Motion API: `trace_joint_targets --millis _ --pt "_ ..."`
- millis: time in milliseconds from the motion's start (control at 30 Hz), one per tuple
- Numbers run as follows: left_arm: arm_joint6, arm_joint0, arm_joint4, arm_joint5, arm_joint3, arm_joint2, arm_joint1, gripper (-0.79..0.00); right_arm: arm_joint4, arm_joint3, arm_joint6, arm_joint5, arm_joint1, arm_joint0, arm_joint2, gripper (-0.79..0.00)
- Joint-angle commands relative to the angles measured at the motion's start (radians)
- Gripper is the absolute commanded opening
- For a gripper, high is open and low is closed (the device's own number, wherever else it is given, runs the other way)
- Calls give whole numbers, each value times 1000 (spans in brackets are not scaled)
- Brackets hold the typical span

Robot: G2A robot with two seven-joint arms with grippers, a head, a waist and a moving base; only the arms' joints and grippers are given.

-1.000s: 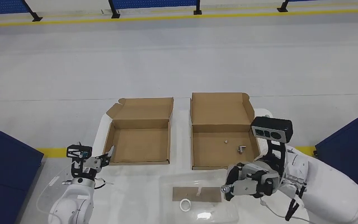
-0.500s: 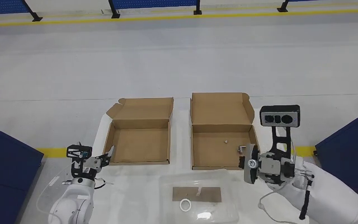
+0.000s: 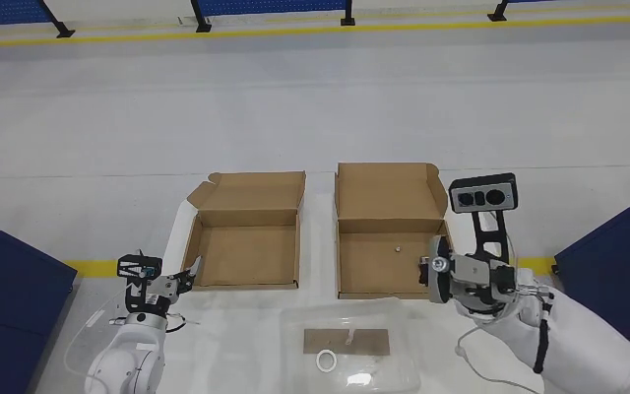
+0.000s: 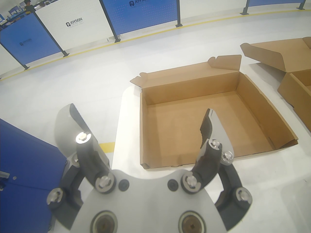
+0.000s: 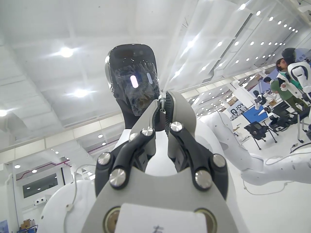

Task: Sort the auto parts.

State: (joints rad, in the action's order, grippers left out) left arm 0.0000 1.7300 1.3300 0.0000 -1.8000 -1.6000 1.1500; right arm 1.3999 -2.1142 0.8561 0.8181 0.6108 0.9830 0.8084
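Since the right claw (image 5: pixel 163 101) is turned up toward the head with its ribbed pads pinched on a small threaded part (image 5: pixel 162 103), seemingly a screw, I judge it is held so for checking before boxing. It sits by the near right corner of the right box (image 3: pixel 384 268), plain brown card holding a round bit (image 3: pixel 396 249) and a bent metal bit (image 3: pixel 425 261), while the left claw (image 4: pixel 139 110) hangs wide apart beside the left box (image 3: pixel 246 256). A white ring (image 3: pixel 326 361) and a card strip (image 3: pixel 346 342) lie in the clear tray (image 3: pixel 394 317), likely next to sort
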Motion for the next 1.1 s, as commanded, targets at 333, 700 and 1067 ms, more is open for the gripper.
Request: trace_joint_targets --millis 333,700,1067 --pt "0 0 0 0 0 0 0 0 52 7 -15 -77 34 37 26 -785" --pt "0 0 0 0 0 0 0 0 47 -13 -57 -125 59 83 53 -785" --pt "0 0 0 0 0 0 0 0 11 0 -55 -182 91 131 108 -785"
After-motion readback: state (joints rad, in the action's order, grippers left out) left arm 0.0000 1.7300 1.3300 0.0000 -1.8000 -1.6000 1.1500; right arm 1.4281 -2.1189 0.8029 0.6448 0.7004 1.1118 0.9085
